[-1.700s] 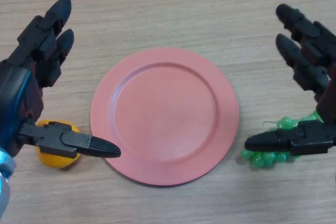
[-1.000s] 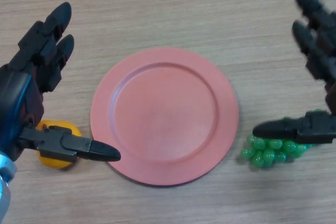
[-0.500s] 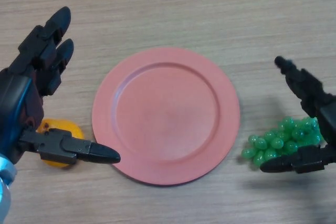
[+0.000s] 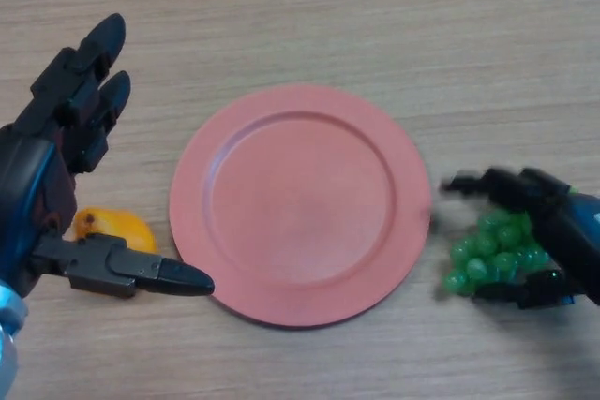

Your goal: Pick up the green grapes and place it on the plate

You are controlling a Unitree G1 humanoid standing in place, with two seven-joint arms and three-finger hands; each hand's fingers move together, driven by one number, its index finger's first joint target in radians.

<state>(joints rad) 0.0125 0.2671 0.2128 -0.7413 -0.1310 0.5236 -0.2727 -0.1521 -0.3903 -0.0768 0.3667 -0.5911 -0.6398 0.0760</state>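
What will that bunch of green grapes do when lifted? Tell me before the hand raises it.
The green grapes are a cluster of small round beads, so the bunch will probably sag or flex rather than lift stiffly. Their glossy skins look slippery, so the right hand, fingers curling round them, may need a firm wrap. On the flat plate the lumpy bunch should settle rather than roll.

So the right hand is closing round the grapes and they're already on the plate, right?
Not quite: the head view shows the green grapes on the table, right of the empty plate. The right hand is indeed curling round them.
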